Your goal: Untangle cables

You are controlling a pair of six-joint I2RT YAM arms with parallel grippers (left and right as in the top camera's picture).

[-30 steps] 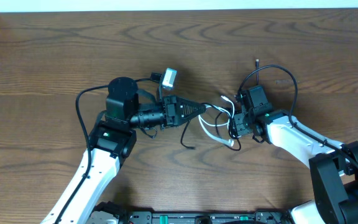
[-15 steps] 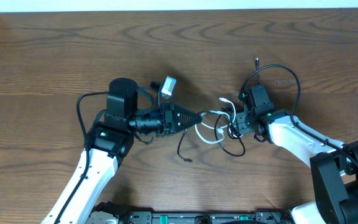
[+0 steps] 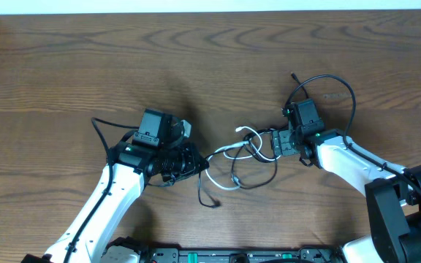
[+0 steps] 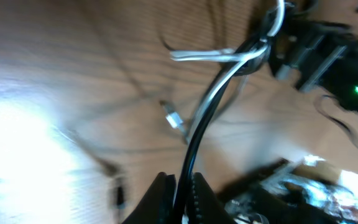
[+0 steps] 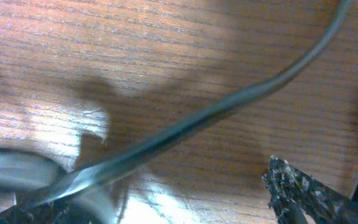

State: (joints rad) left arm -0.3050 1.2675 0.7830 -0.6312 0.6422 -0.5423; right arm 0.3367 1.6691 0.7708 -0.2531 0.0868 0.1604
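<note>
- Left gripper (image 4: 180,198) is clamped on the long thin black cord (image 4: 197,137), which runs out from between its two fingers (image 4: 160,193) in the left wrist view.
- I see the shorter thin white cord (image 4: 219,84) running alongside the black one just beyond those fingers; the two meet in a knot further out.
- From overhead, the tangle lies on the brown wood-grain table (image 3: 64,66), between the two arms and nearer the near edge.
- Right gripper (image 3: 275,143) sits against the right side of the tangle. It is open and grips nothing; its wrist view is blurred, showing only a dark cord crossing the wood diagonally.
- On the far side of the right gripper the arm's own cable makes a wide loop, and a small plug end (image 3: 292,74) points far.
- Another loose black end (image 3: 214,204) lies near, just right of the left arm.
</note>
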